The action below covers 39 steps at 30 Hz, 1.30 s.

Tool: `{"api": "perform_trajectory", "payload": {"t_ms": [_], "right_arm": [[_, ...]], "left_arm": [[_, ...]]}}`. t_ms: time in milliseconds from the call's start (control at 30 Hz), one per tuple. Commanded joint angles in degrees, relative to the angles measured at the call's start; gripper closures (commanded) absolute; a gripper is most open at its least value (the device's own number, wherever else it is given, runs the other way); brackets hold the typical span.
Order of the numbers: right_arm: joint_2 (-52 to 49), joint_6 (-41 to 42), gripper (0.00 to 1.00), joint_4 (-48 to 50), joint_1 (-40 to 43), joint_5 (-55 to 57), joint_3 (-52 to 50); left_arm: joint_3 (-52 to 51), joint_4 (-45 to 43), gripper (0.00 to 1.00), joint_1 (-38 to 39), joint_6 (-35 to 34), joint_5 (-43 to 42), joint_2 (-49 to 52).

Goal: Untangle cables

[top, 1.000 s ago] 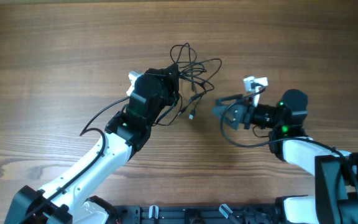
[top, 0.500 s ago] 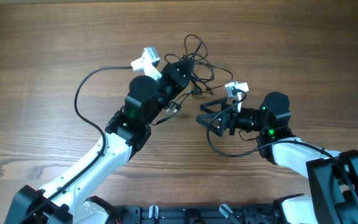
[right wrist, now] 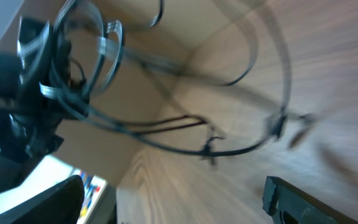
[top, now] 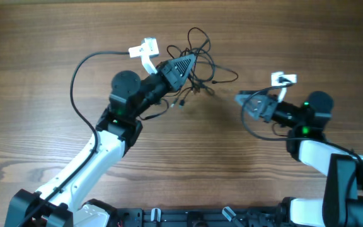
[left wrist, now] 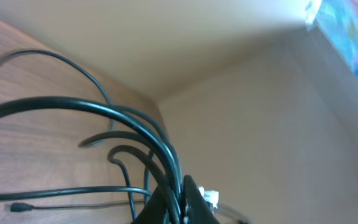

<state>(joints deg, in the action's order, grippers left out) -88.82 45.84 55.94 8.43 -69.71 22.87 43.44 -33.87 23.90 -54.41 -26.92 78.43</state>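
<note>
Wooden table [top: 36, 44], seen from overhead; left gripper [top: 191, 61] pinched tight on the cables [top: 200, 72], a tangled clump at its tip; right gripper [top: 241, 103] spread wide, empty, near the clump.

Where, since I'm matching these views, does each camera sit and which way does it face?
Overhead: above the table, facing down; both arms show, left gripper shut on the cables, right gripper open.
Left wrist: on the left arm, facing upward over the table toward a wall; own fingertips pinching cables.
Right wrist: on the right arm, facing the left gripper; both fingers show.
Shared: all see the cables.
</note>
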Motion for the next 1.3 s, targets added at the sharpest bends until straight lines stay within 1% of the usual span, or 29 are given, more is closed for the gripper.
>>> {"api": "perform_trajectory", "payload": {"t_ms": [0, 33, 100, 167, 233, 300, 367, 400, 433, 500, 600, 767, 800, 867, 967, 1100, 1133, 1267], "right_arm": [[0.3, 0.9, 0.06, 0.4, 2.8, -2.2, 0.0], [0.3, 0.9, 0.06, 0.5, 2.7, -2.0, 0.1], [0.3, 0.9, 0.06, 0.6, 2.3, -0.2, 0.1], [0.3, 0.9, 0.06, 0.7, 2.4, 3.7, 0.1], [0.3, 2.0, 0.05, 1.0, 2.3, 6.8, 0.1], [0.3, 3.9, 0.05, 2.2, 2.3, 7.1, 0.1], [0.3, 4.2, 0.08, 2.6, 2.5, 7.7, 0.1], [0.3, 4.2, 0.08, 2.6, 3.1, 9.2, 0.1], [0.3, 4.3, 0.08, 3.2, 3.9, 10.1, 0.1], [0.3, 4.3, 0.07, 6.0, 5.8, 10.4, 0.2], [0.3, 3.1, 0.06, 6.6, 6.6, 10.3, 0.5], [0.2, -7.0, 0.06, 4.8, 6.0, 9.2, 0.5], [0.2, -7.0, 0.08, 3.6, 6.0, 9.2, 0.5], [0.2, -7.3, 0.08, 1.4, 6.0, 8.1, 0.5], [0.2, -11.8, 0.09, -3.0, 6.0, 3.6, 0.5], [0.2, -12.8, 0.09, -5.8, 4.5, 5.3, 0.4], [0.2, -12.8, 0.07, -5.7, 3.5, 6.6, 0.4], [0.2, -12.7, 0.05, -4.1, -2.3, 10.3, 0.4]], "left_arm": [[0.4, -0.7, 0.96, -2.3, 9.4, -20.5, 0.0], [0.4, -0.7, 0.96, -2.3, 9.7, -22.7, 0.0], [0.4, -1.3, 0.96, -2.1, 13.0, -28.3, 0.0], [0.4, -1.3, 0.96, -2.2, 14.6, -32.7, 0.0], [0.4, -1.3, 0.96, -2.2, 14.9, -34.3, 0.0], [0.4, -1.4, 0.96, -2.0, 15.9, -35.9, 0.0], [0.4, -1.4, 0.96, -1.9, 20.7, -40.2, 0.0], [0.4, -0.8, 0.96, -1.9, 24.2, -43.0, 0.0], [0.4, 0.1, 0.96, -1.9, 26.2, -44.4, 0.0], [0.4, 2.7, 0.96, -1.9, 29.0, -45.3, 0.0], [0.4, 5.0, 0.96, -1.9, 31.6, -45.3, 0.0], [0.4, 4.9, 0.96, -1.9, 31.5, -45.2, 0.0], [0.4, 4.9, 0.96, -1.9, 31.5, -45.0, 0.0], [0.4, 4.8, 0.96, -1.9, 31.5, -45.0, 0.0], [0.4, 4.1, 0.96, -1.9, 29.4, -42.8, 0.0], [0.4, 2.3, 0.96, -1.9, 26.9, -41.4, 0.0], [0.4, 1.9, 0.96, -1.6, 25.6, -41.4, 0.0], [0.4, 1.9, 0.96, -0.1, 23.9, -41.7, 0.0]]}}
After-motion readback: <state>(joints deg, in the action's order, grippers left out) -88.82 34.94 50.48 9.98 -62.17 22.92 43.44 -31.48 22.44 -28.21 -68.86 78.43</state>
